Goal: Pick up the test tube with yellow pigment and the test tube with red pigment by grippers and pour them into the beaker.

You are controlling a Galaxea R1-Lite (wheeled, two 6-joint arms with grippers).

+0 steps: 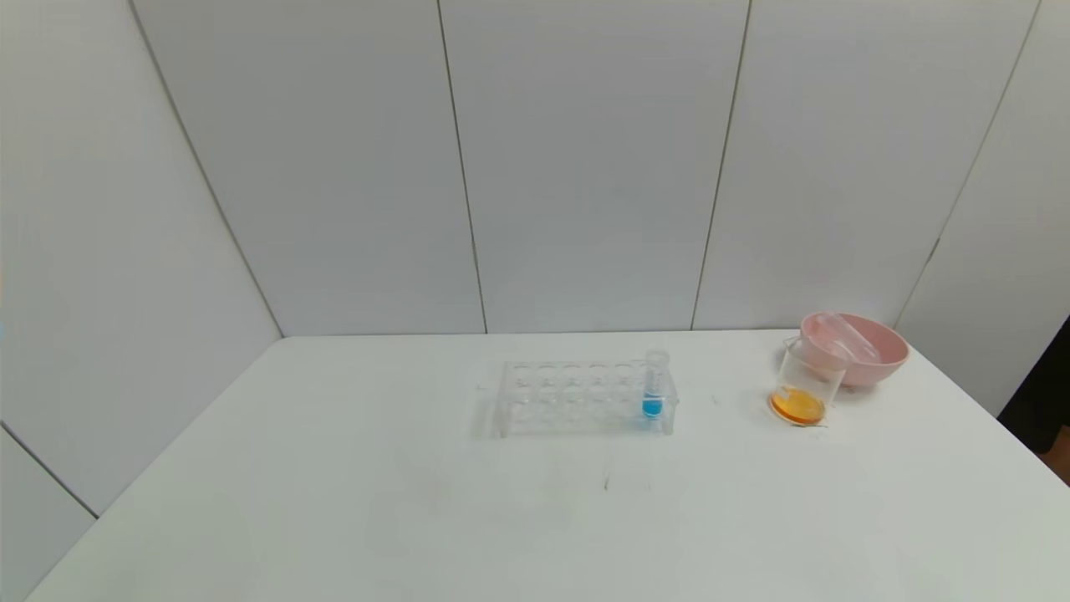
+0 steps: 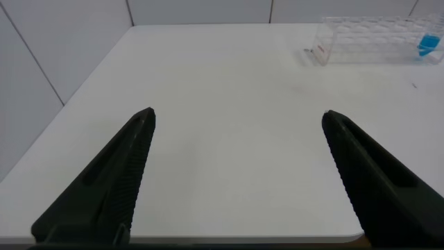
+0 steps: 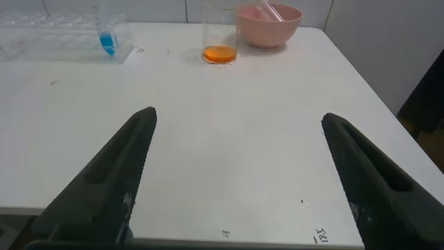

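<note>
- Beaker (image 1: 806,386) stands upright on table (image 1: 334,502), orange liquid at bottom, touching pink bowl (image 1: 869,351) just behind.
- Clear empty tubes (image 1: 844,334) lie slanted in bowl; can't tell how many.
- My left gripper (image 2: 239,149) & right gripper (image 3: 239,149): both wide open, holding nothing, above near table edge.
- 1 rack (image 1: 577,397), 1 blue tube (image 1: 654,386) upright at its right end.

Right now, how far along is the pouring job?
It looks finished. The beaker holds orange liquid, and clear empty tubes lie in the pink bowl. Only the blue tube stands in the rack. The left gripper and right gripper are open, holding nothing, near the table's front edge. Nothing appears left.
</note>
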